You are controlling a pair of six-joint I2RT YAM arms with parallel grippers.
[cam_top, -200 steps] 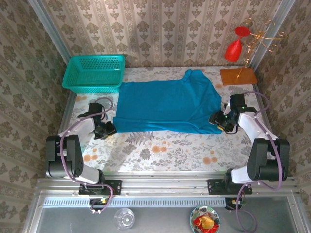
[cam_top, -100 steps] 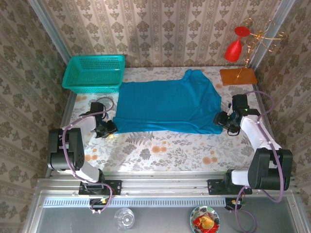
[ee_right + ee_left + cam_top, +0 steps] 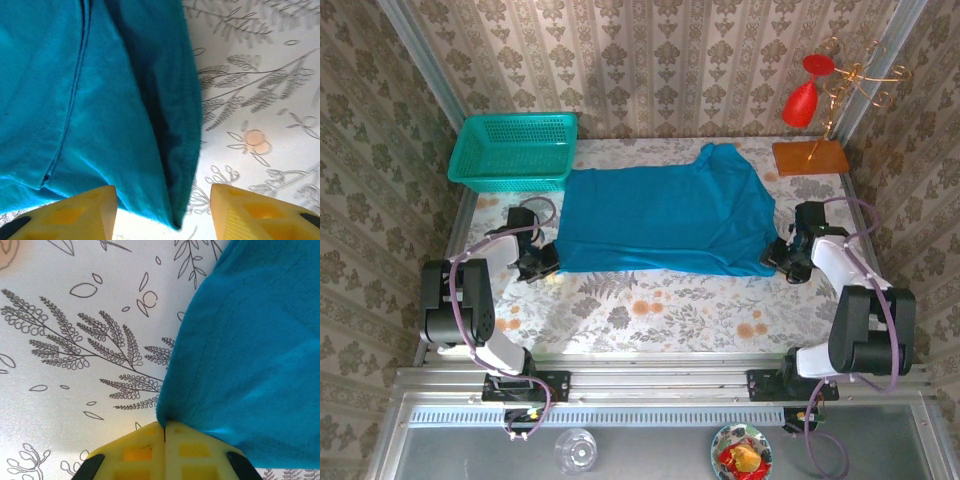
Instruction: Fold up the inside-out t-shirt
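The t-shirt lies spread almost flat across the middle of the table. Its long side runs left to right, and 1 lump of cloth pokes out toward the far edge. It is laid out wide, most likely so that both near corners can be reached at once and a fold can be carried over evenly.

At the near left corner, the left gripper sits low on the table. In the left wrist view it is closed, with the very tip of the shirt pinched where the 2 yellow pads meet. Taking only the tip probably means the hem can be lifted without dragging the layer below.

At the near right corner, the right gripper is also down at table level. In the right wrist view the gripper has its jaws apart, with 1 yellow finger over the cloth and the other over bare table. The folded edge of the shirt runs down between them. It straddles that edge but has no hold on it yet, so I judge the matching pinch is the step in hand.

A green mesh basket stands at the far left, just beside the shirt's far corner. A wooden board lies at the far right. Both are out of the fold's likely path.
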